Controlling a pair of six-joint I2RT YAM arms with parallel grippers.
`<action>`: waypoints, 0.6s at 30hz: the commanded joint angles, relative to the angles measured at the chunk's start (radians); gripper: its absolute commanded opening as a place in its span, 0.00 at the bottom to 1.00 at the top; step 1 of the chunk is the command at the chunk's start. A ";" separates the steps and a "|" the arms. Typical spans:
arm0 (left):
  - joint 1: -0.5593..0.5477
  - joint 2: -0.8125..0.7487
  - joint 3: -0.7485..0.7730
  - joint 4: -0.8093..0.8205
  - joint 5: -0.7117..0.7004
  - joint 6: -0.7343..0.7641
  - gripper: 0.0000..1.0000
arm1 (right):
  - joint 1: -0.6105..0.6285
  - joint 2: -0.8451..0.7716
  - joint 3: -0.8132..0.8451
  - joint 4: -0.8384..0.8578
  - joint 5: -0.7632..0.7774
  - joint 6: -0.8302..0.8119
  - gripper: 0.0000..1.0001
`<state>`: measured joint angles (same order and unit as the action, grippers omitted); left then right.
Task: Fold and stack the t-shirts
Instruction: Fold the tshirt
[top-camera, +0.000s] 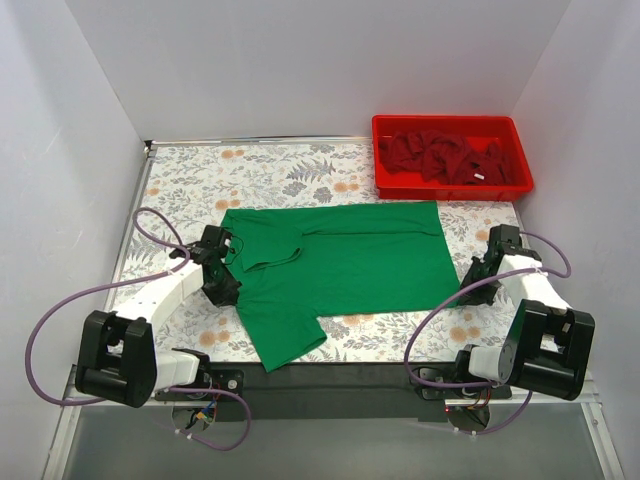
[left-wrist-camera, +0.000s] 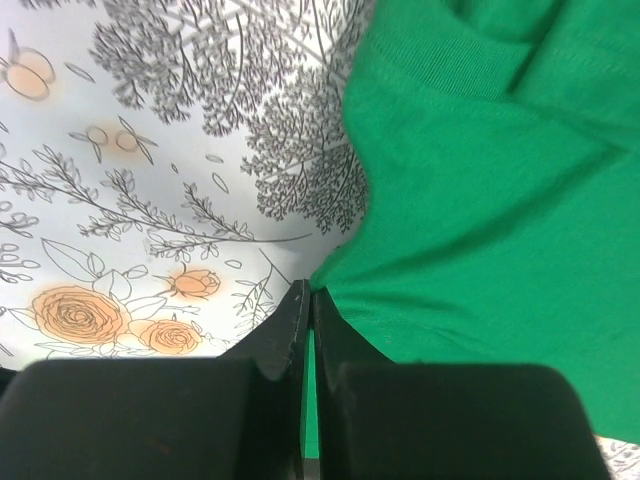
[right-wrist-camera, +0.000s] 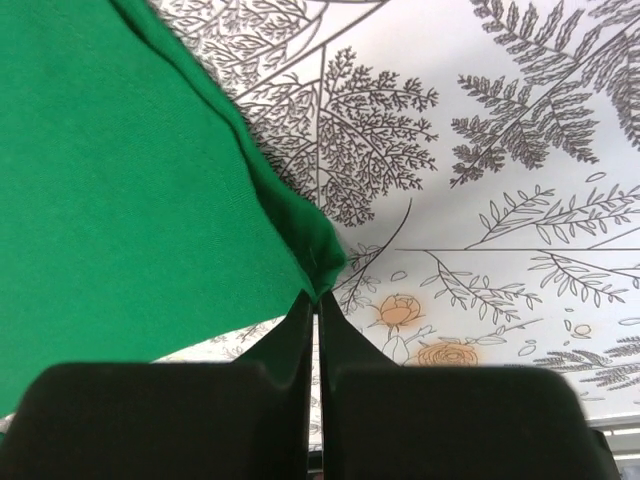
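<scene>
A bright green t-shirt lies spread across the middle of the flowered table, one sleeve hanging toward the front edge. My left gripper is shut on the green t-shirt's left edge; in the left wrist view the cloth runs between the closed fingers. My right gripper is shut on the shirt's right bottom corner; in the right wrist view that corner is pinched at the fingertips. Several dark red t-shirts lie crumpled in the bin.
A red plastic bin stands at the back right corner of the table. White walls enclose the table on three sides. A black strip runs along the front edge between the two arm bases.
</scene>
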<state>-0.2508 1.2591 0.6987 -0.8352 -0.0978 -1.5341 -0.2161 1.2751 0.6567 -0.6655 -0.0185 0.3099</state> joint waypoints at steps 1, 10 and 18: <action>0.031 -0.018 0.054 -0.021 -0.017 0.043 0.00 | -0.006 -0.016 0.096 -0.039 -0.014 -0.012 0.01; 0.091 0.054 0.140 -0.002 0.029 0.111 0.00 | -0.006 0.073 0.270 -0.065 -0.066 -0.046 0.01; 0.140 0.132 0.211 0.010 0.086 0.157 0.00 | -0.008 0.187 0.391 -0.074 -0.118 -0.060 0.01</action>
<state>-0.1261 1.3880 0.8608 -0.8307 -0.0326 -1.4101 -0.2165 1.4319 0.9798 -0.7235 -0.1070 0.2703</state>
